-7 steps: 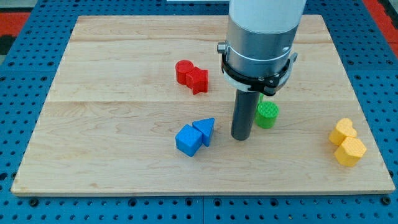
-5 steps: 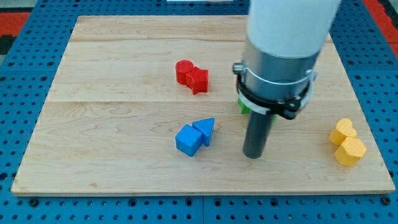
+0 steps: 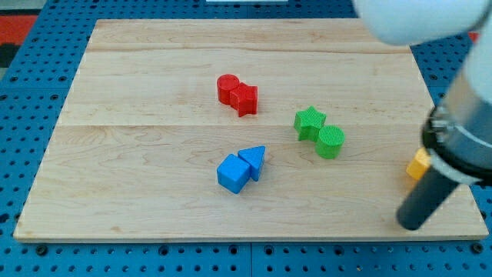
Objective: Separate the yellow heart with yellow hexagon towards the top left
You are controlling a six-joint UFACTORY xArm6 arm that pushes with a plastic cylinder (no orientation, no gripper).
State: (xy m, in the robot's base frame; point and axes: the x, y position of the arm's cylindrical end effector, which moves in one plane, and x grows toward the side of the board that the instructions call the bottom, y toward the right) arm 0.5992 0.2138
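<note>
My tip [image 3: 411, 225] rests near the board's bottom right corner, at the view's lower right. Only a small piece of one yellow block [image 3: 417, 165] shows, just above and beside the rod; its shape cannot be made out. The rest of the yellow pair is hidden behind the rod and the arm's body. I cannot tell whether the rod touches a yellow block.
A green star [image 3: 309, 121] and a green cylinder [image 3: 330, 141] touch right of centre. A blue cube [image 3: 233, 173] and a blue triangle [image 3: 253, 160] sit together at bottom centre. Two red blocks [image 3: 237, 94] touch at upper centre. The wooden board [image 3: 138, 92] has blue pegboard around it.
The arm has swung from the board's middle to the lower right. It uncovered the green star and cylinder and now hides most of the yellow pair.
</note>
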